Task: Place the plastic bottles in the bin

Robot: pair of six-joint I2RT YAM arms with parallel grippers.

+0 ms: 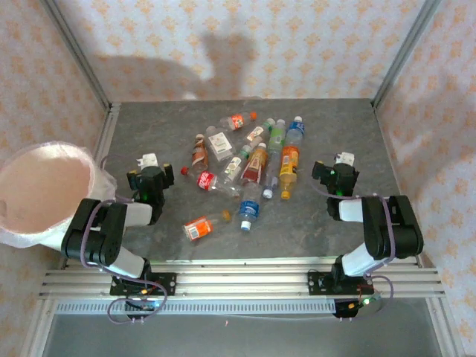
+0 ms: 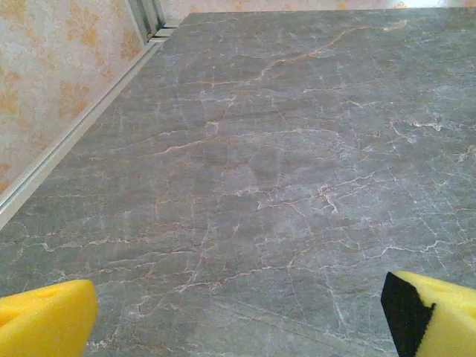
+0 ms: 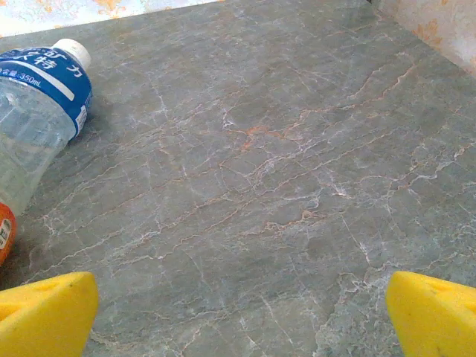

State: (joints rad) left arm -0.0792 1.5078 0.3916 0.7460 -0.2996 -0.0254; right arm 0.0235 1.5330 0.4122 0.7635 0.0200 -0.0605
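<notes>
Bottles [image 1: 256, 163] heaped mid-table, between two empty, wide-open claws.
The bin [image 1: 44, 190] stands off the table's [image 1: 149, 126] near-left corner, so I judge the left claw [image 2: 238, 323] the better carrier. The red-label bottle [image 1: 207, 181] lies just to its right, long axis roughly left-right, cap toward it. The right claw [image 3: 238, 316] has the orange-label bottle [image 1: 288, 165] just to its left, lying near-to-far.

Bottles [image 1: 256, 165] lie clustered at table [image 1: 342, 126] ctr, btwn L arm [image 1: 104, 230] & R arm [image 1: 387, 227]; bin [image 1: 44, 186] stands beside table's L edge, nr front.
</notes>
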